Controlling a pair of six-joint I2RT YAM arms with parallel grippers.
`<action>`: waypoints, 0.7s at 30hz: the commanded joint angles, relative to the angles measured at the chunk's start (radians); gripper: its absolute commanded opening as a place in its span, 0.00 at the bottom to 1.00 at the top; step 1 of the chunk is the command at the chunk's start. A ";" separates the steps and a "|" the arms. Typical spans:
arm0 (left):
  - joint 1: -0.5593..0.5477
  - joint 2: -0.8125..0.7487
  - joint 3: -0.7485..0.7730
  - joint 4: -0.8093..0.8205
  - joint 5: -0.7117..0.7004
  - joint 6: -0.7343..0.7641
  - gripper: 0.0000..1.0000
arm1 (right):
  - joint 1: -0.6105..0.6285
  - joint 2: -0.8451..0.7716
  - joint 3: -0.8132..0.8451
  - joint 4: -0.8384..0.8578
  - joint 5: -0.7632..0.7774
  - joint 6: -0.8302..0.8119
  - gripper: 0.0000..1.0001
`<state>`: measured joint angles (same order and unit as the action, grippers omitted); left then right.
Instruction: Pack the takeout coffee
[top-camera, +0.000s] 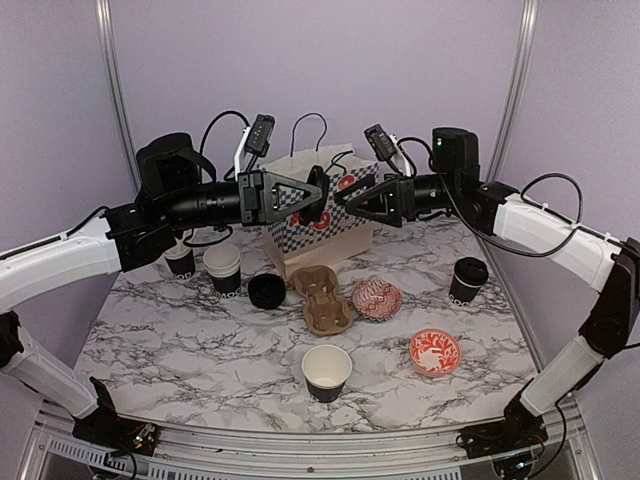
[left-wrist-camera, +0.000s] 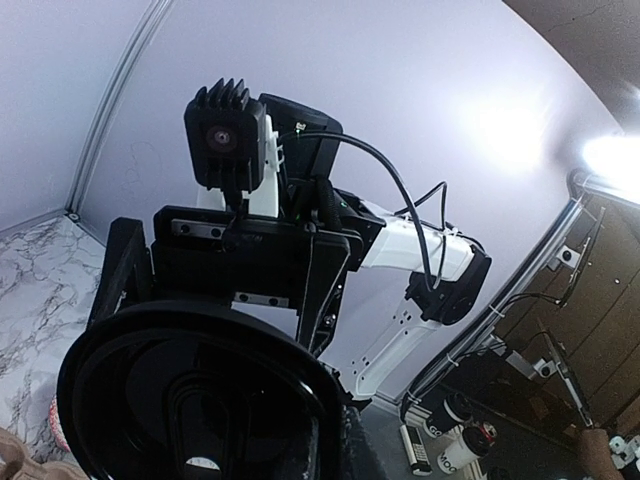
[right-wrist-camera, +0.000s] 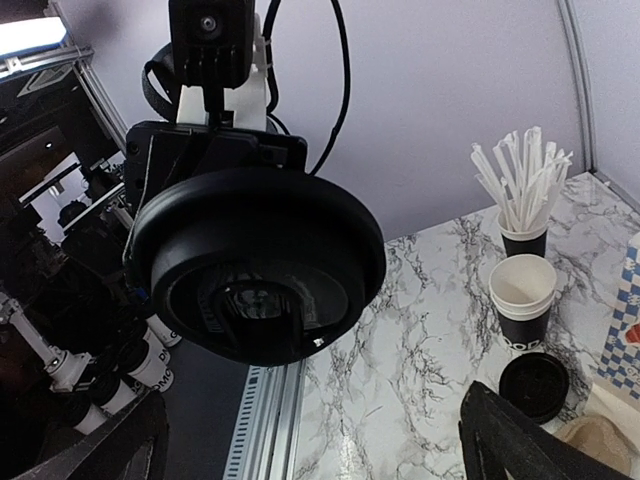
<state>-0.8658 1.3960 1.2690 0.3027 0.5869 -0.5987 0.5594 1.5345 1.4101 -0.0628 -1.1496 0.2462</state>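
Note:
Above the checkered bag (top-camera: 322, 236) my two grippers face each other. My left gripper (top-camera: 311, 198) is shut on the rim of a round black lid (top-camera: 320, 194), held on edge. That lid (left-wrist-camera: 195, 395) fills the lower left wrist view, in front of my left gripper (left-wrist-camera: 335, 450). In the right wrist view the lid (right-wrist-camera: 255, 262) hangs ahead of my right gripper (right-wrist-camera: 310, 450), whose fingers stand wide apart and do not touch it. My right gripper (top-camera: 346, 197) is open. On the table stand a lidded black cup (top-camera: 467, 279) and an open black cup (top-camera: 327, 372).
A cardboard cup carrier (top-camera: 322, 298) lies mid-table beside a loose black lid (top-camera: 267, 290). Stacked cups (top-camera: 223, 268) and a cup of straws (top-camera: 180, 258) stand at the left. Two red patterned bowls (top-camera: 377, 298) (top-camera: 435, 351) sit at the right.

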 joint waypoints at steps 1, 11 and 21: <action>0.000 -0.018 -0.020 0.150 0.028 -0.063 0.02 | 0.046 0.023 0.049 0.053 -0.031 0.060 0.99; -0.008 0.015 -0.010 0.191 0.050 -0.098 0.02 | 0.083 0.052 0.108 0.101 -0.048 0.091 0.99; -0.017 0.045 0.001 0.205 0.054 -0.104 0.03 | 0.085 0.048 0.114 0.124 -0.056 0.117 0.99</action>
<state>-0.8768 1.4296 1.2499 0.4526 0.6216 -0.6971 0.6350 1.5787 1.4879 0.0299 -1.1896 0.3412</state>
